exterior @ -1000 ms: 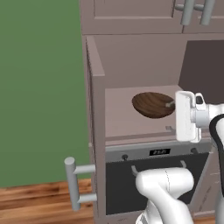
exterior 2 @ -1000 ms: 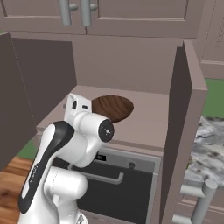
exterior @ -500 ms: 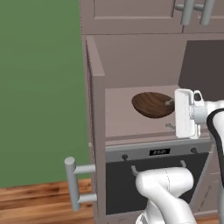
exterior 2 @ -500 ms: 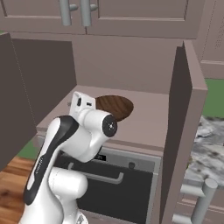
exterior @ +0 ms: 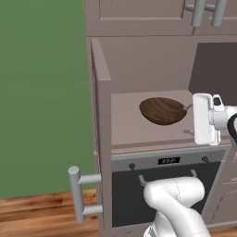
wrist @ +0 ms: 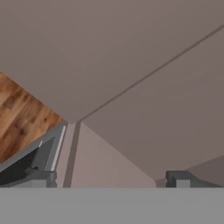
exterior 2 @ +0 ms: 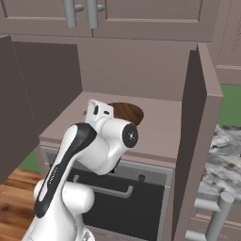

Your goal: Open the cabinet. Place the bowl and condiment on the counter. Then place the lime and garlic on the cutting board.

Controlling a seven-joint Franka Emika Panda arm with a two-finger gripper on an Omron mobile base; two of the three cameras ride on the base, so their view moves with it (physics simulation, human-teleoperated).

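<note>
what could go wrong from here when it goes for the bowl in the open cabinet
1. The bowl is wide and shallow; the open jaws may only catch its rim, so it could tip or slip when lifted.
2. The gripper works between the swung-out cabinet door and the other side, so the arm may clip the door while carrying the bowl out.
3. The hand view faces the shelf, not the bowl, so the reach may miss.

Rendered home kitchen. Taupe cabinet (exterior: pixel 99 115) stands open, its doors swung wide, a wooden bowl (exterior: pixel 163 110) on its shelf. Built-in oven (exterior: pixel 166 185) below, dark glass door, bar handle, small display. Wall cabinets (exterior 2: pixel 117 19) above with paired vertical handles. Marble counter (exterior 2: pixel 221 160) at right. Wood plank floor (exterior: pixel 37 213), plain green wall (exterior: pixel 41 92).
</note>
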